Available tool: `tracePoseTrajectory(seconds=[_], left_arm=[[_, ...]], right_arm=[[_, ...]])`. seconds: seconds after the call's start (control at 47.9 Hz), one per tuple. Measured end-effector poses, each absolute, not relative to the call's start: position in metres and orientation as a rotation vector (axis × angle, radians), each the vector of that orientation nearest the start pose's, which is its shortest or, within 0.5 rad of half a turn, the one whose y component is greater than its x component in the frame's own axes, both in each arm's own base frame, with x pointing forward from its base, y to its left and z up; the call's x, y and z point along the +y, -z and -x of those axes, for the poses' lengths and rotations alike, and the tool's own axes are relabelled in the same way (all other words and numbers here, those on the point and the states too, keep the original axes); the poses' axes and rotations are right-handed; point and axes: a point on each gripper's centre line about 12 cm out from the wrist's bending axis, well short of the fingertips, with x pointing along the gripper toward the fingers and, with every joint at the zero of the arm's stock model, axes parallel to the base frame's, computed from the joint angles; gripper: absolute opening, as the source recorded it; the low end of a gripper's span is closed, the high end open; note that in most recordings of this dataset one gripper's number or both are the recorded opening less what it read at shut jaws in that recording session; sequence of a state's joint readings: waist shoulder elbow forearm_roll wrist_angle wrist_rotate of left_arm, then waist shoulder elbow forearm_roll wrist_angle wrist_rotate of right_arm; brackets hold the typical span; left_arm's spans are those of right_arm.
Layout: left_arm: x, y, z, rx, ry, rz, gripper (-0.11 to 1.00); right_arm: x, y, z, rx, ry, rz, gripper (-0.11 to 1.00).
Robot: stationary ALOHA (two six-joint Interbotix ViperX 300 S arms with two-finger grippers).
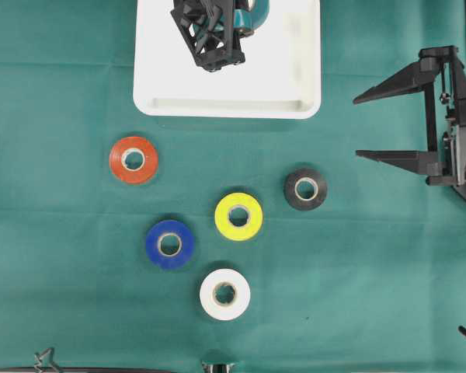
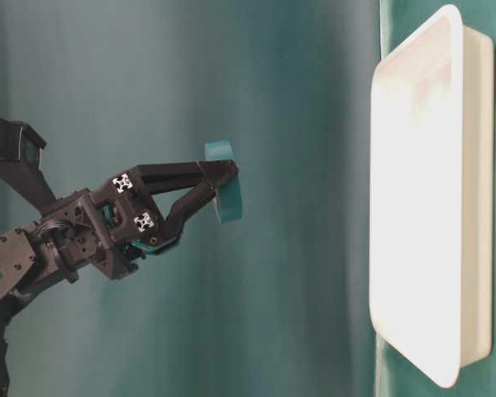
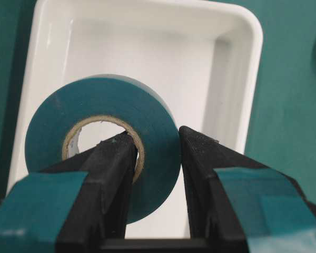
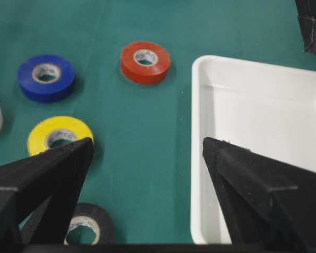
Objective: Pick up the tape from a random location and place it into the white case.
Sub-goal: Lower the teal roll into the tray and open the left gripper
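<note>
Green cloth-covered table (image 1: 62,311), seen from overhead, carrying all loose items. At its far edge lies the large shallow white rectangular plastic case (image 1: 303,78), with rounded corners and a raised rim; no roll lies on the part of its floor that shows.

Left arm's black pincer (image 1: 245,19), hanging above the far part of the white case, closed on a teal roll of tape (image 3: 102,153): in the left wrist view one finger (image 3: 113,174) passes through the roll's cardboard core and the other presses the outer face, so the roll's wall is clamped between them. In the table-level view the held roll is clear of the case, with open space between the two.

Right arm's black pincer (image 1: 365,124), at the right side of the table, its jaws spread wide and holding nothing; it sits right of the case and apart from every roll.

Five flat-lying rolls of tape on the cloth, near of the case, none touching another: an orange-red roll (image 1: 133,159) at left, closest to the case; a black roll (image 1: 305,189) at right; a yellow roll (image 1: 238,216) between them; a blue roll (image 1: 170,244) left of the yellow and nearer; a white roll (image 1: 225,294) nearest of all.
</note>
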State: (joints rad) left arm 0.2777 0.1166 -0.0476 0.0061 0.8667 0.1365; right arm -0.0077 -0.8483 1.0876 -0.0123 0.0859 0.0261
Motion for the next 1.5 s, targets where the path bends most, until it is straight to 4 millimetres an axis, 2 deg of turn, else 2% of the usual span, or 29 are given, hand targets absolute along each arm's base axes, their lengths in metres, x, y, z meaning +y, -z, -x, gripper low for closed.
tracePoseTrajectory(seconds=[0.125, 0.397, 0.835, 1.149, 1.504], left_arm=[[0.127, -0.292, -0.444, 0.962, -0.193, 0.001, 0.22], [0.13, -0.228, -0.443, 1.043, -0.189, 0.019, 0.22], [0.137, -0.156, -0.435, 1.082, -0.204, 0.041, 0.22], [0.139, -0.131, -0.44, 1.102, -0.201, 0.043, 0.22], [0.138, -0.131, -0.441, 1.1, -0.198, 0.039, 0.22]], right_arm=[[-0.002, -0.261, -0.218, 0.325, 0.011, -0.015, 0.91], [-0.002, -0.262, -0.218, 0.324, 0.011, -0.015, 0.91], [-0.002, -0.261, -0.218, 0.327, 0.011, -0.015, 0.91], [-0.002, -0.262, -0.218, 0.324, 0.011, -0.015, 0.91], [-0.002, -0.262, -0.218, 0.324, 0.011, -0.015, 0.91]])
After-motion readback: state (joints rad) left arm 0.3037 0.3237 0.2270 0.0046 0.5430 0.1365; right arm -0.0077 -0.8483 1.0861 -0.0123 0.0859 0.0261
